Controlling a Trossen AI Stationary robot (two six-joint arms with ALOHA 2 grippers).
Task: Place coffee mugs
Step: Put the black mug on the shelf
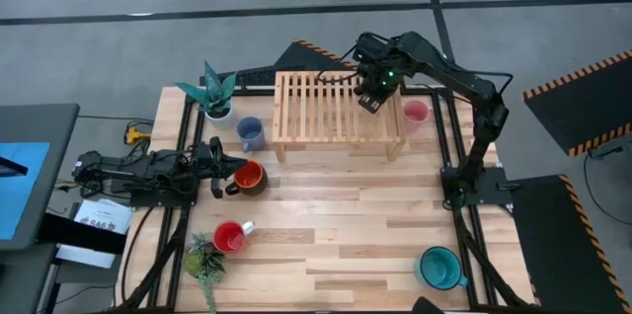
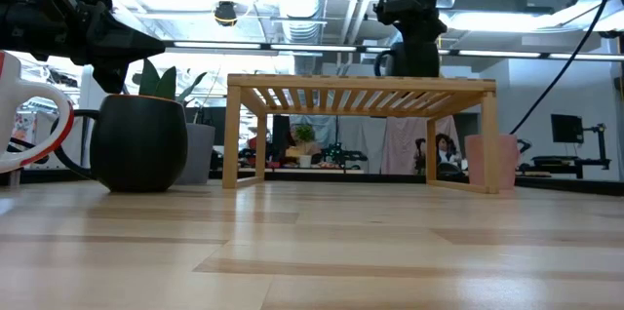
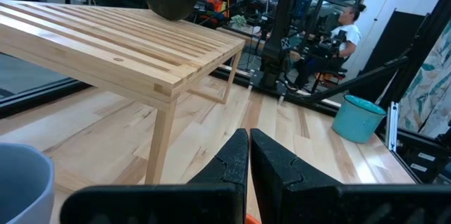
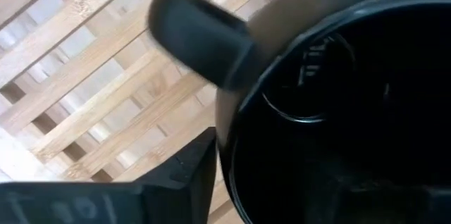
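Right wrist view: the right gripper (image 4: 211,182) stands parted around the black mug (image 4: 338,111) on the slatted rack (image 4: 84,90).

Pale slatted wood rack (image 1: 336,107) on smooth wood-plank table (image 1: 346,225) — glossy black mug (image 4: 338,104), glossy teal mug (image 1: 437,268).

Six mugs (image 1: 249,178) (two plants (image 1: 212,92))
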